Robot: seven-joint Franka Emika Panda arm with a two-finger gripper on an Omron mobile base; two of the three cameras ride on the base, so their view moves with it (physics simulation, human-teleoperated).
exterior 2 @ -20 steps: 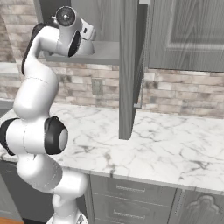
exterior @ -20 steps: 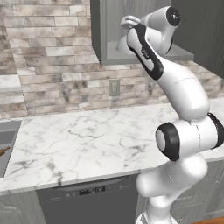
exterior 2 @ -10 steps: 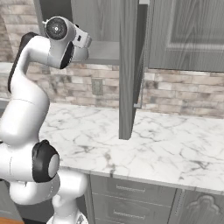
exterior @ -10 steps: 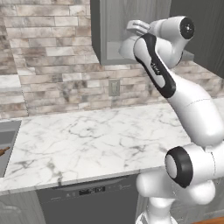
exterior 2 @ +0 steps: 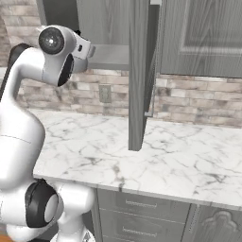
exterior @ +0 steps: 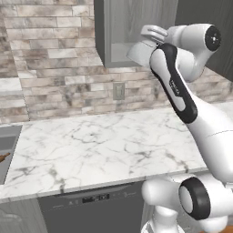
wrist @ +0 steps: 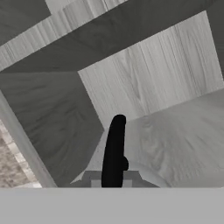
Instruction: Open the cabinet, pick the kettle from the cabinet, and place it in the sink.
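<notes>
The cabinet (exterior 2: 108, 56) is open, its door (exterior 2: 139, 71) swung out edge-on towards me. My gripper (exterior: 136, 53) is drawing back from the lower shelf; from the right its hand (exterior 2: 85, 48) is at the cabinet's left edge. In the hand view the gripper (wrist: 113, 179) is shut on the kettle's thin black arched handle (wrist: 114, 144). The black lid knob (wrist: 125, 164) and a piece of the silver-grey dome (wrist: 151, 179) sit just beneath. The kettle is being carried off the grey shelf (wrist: 183, 140). The sink (exterior: 7, 143) is at the far left, set in the counter.
White marble counter (exterior: 104, 145) runs under the cabinet, with a brick backsplash and a wall outlet (exterior: 119, 91) behind it. A dark dishwasher front (exterior: 91, 209) is below. A brown thing (exterior: 3, 157) lies in the sink's edge. The door hangs over the counter's middle.
The arm's elbow and upper links have swung down while the hand drew back from the cabinet shelf. The jaws have closed a little tighter.
</notes>
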